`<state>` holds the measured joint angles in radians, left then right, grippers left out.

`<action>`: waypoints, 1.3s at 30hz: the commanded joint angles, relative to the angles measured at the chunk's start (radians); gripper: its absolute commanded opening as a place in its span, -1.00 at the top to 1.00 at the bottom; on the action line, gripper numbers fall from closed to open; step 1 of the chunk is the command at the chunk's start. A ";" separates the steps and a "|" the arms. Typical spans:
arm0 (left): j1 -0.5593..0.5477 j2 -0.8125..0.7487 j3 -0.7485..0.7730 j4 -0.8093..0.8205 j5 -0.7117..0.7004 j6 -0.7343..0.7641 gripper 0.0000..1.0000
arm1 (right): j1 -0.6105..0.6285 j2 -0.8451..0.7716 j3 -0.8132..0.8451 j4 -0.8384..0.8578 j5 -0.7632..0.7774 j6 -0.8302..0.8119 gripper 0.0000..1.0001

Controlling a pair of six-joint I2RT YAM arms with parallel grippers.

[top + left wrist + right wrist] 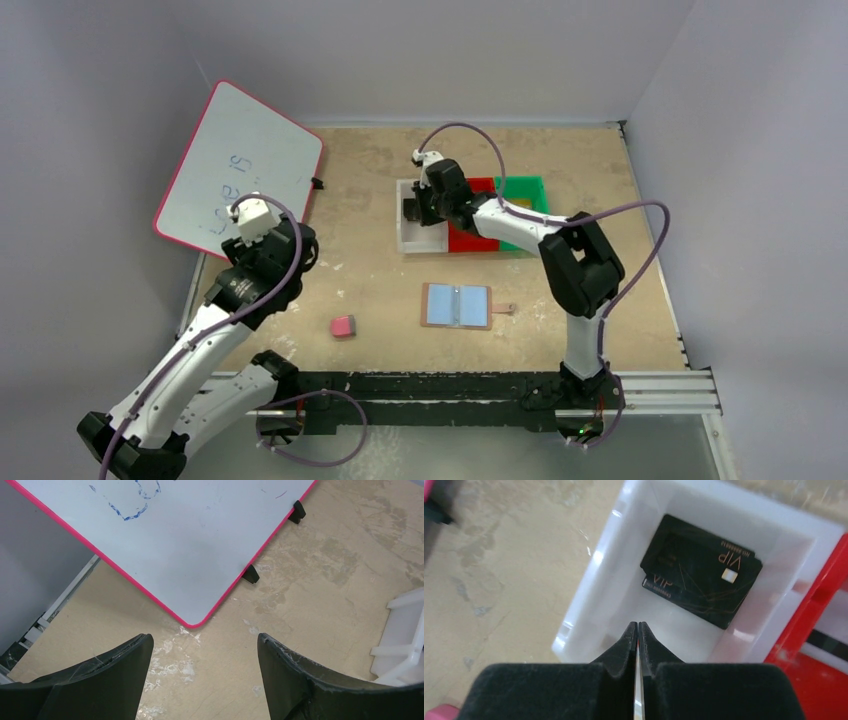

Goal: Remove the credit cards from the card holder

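Note:
The card holder [457, 306] lies open and flat on the table, its pale blue sleeves facing up and its snap tab [505, 308] to the right. Two black credit cards [701, 577] marked VIP lie overlapping inside the white bin [589, 600]. My right gripper [638, 625] hovers over that bin, shut, with nothing between its fingers; in the top view it [412, 210] sits at the bin's left end. My left gripper [204, 637] stands open and empty above bare table, just below the whiteboard's corner, far from the holder.
A pink-framed whiteboard [240, 170] leans at the back left on small black feet [251, 574]. The red bin [472, 238] and green bin [525, 190] adjoin the white one. A pink-and-grey eraser [343, 327] lies left of the holder.

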<state>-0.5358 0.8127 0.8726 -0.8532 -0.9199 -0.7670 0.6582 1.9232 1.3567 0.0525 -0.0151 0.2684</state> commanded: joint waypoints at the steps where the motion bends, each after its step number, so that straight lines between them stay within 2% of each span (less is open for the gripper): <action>1: 0.005 -0.012 0.003 0.038 0.001 0.021 -0.53 | 0.023 0.017 0.052 -0.059 0.077 0.076 0.93; 6: 0.005 -0.003 0.009 0.032 0.003 0.019 -0.53 | 0.062 0.114 0.144 -0.182 0.230 0.070 0.97; 24: 0.005 0.006 0.002 0.033 0.004 0.016 -0.53 | 0.072 0.229 0.197 -0.193 0.327 0.095 0.93; 39: 0.005 0.024 0.002 0.029 0.001 0.013 -0.53 | 0.072 0.289 0.247 -0.115 0.455 0.109 0.90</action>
<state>-0.5358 0.8341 0.8722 -0.8463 -0.9115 -0.7647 0.7284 2.1914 1.5719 -0.0887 0.3779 0.3645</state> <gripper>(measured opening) 0.765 0.045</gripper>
